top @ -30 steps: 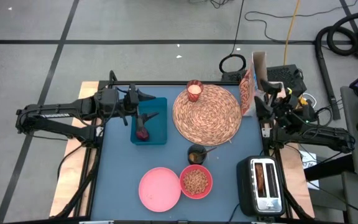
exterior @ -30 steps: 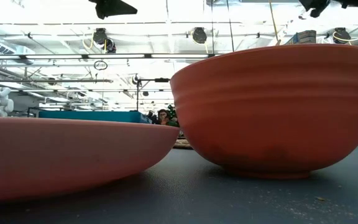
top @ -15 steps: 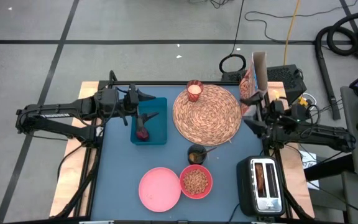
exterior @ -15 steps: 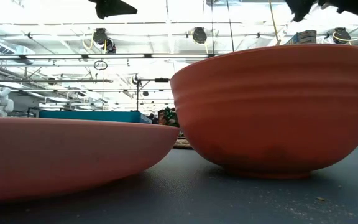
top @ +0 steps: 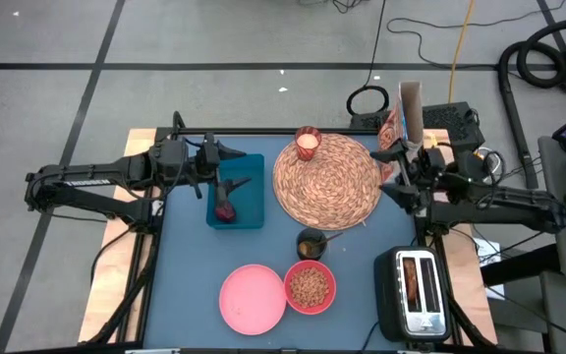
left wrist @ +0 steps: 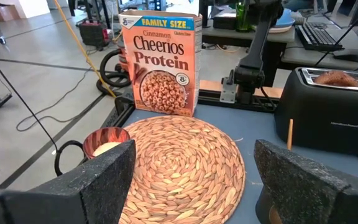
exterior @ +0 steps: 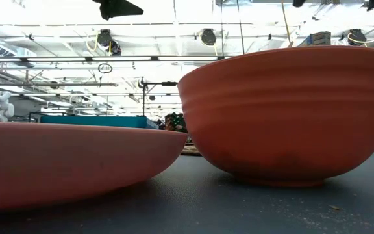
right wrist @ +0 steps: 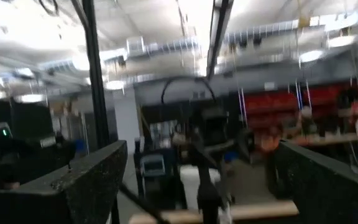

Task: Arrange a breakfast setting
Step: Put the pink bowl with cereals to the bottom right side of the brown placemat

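High view: the right pincer (top: 389,169), spread open and empty, swings in toward the placemat's (top: 327,181) three o'clock edge, beside the Cheerios Protein box (top: 394,139), likely its target. The left pincer (top: 226,160) waits open at nine o'clock.

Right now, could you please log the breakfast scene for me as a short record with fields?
placemat: round woven placemat, far centre
candle glass: candle glass at the placemat's far-left edge
cereal: Cheerios Protein box upright beside the placemat
plate: pink plate, near edge
bowl: coral-red bowl of cereal, beside the plate
left end effector: left end effector open, over teal tray
right end effector: right end effector open, by the box
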